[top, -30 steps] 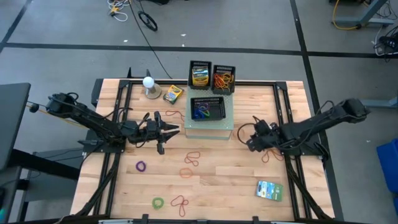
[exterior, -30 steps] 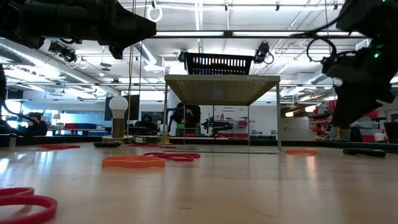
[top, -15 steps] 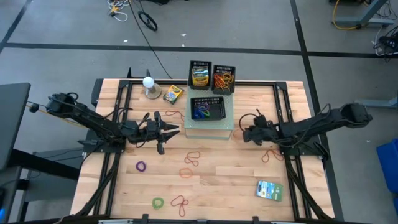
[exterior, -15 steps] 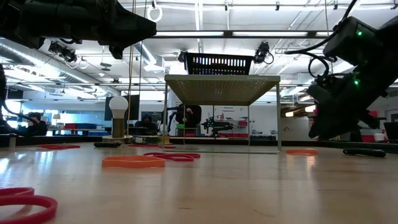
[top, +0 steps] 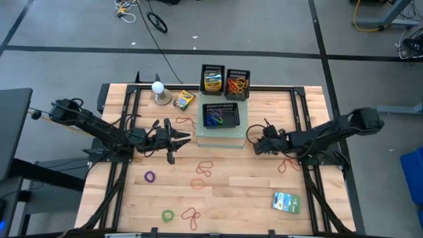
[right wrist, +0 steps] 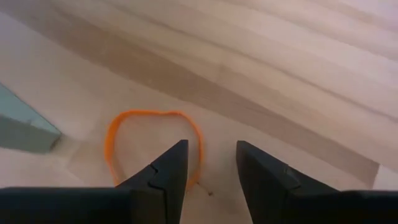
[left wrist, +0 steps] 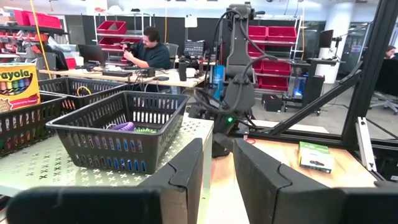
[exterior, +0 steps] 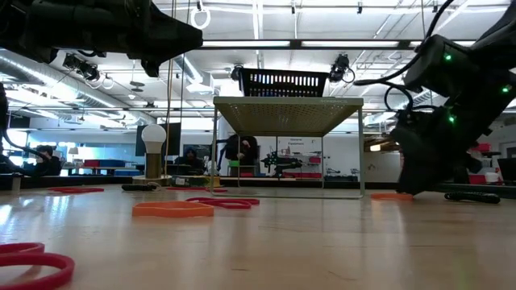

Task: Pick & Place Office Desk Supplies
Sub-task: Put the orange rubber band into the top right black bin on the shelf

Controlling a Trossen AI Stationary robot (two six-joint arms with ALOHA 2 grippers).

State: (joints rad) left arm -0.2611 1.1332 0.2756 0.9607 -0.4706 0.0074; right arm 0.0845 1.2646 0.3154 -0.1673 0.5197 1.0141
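Note:
My right gripper [top: 254, 147] is open and slants down close over the table, just right of the white raised platform [top: 221, 136]. Its fingertips [right wrist: 176, 155] stand above an orange rubber band [right wrist: 134, 124] lying flat on the wood; whether they touch it I cannot tell. In the low view the band [exterior: 391, 196] lies beside the gripper [exterior: 413, 185]. My left gripper [top: 187, 137] waits open and level, left of the platform, holding nothing. More rubber bands [top: 203, 169] lie on the near half of the table. A green-blue packet [top: 286, 201] lies near the right corner.
A black basket [top: 221, 115] with blue and purple bands sits on the platform. Behind it stand a basket with a crayon box [top: 212, 81] and one with orange bands [top: 238, 84]. Another crayon box [top: 184, 100] and a white ball on a base [top: 158, 89] stand at the far left.
My right gripper has come down close to the table and moved toward the platform's right side, tipping further downward over the orange rubber band. The band has stayed where it lay.

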